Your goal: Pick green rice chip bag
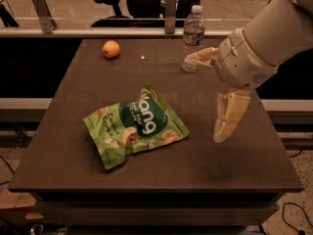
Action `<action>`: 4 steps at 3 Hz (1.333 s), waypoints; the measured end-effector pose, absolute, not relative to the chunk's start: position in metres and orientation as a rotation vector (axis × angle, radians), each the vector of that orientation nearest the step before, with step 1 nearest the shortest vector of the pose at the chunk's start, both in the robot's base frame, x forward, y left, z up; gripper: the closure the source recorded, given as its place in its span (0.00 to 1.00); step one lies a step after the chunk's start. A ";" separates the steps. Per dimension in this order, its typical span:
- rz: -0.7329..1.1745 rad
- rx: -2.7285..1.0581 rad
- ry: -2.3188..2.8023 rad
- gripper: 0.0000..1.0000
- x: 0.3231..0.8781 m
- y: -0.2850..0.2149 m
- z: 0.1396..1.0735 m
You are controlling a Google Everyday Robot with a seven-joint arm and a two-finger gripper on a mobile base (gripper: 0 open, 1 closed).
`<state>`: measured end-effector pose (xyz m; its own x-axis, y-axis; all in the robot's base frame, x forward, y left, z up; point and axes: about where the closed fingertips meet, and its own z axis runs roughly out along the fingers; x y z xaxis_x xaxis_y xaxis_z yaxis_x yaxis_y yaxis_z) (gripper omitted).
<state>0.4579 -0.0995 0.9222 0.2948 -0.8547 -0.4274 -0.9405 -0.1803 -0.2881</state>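
Observation:
The green rice chip bag (pixel 136 126) lies flat on the dark table (pixel 68 151), near its middle and a bit to the left. It is light green with a dark-green round centre, white lettering and pictured chips. My gripper (pixel 203 99) hangs over the right half of the table, to the right of the bag and apart from it. It is open and empty. One cream finger (pixel 201 57) points left toward the bottle and the other finger (pixel 229 115) points down at the tabletop.
A clear water bottle (pixel 193 35) stands at the back of the table, just behind the upper finger. An orange fruit (pixel 111 48) sits at the back left. A railing and office chairs lie beyond the table's far edge.

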 end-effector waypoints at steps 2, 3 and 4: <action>0.373 -2.064 1.560 0.00 0.464 -0.083 0.895; 0.421 -2.060 1.528 0.00 0.468 -0.075 0.889; 0.404 -2.015 1.557 0.00 0.474 -0.070 0.889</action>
<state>0.4740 -0.0698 0.8894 0.2814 -0.7876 -0.5482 -0.9547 -0.1723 -0.2425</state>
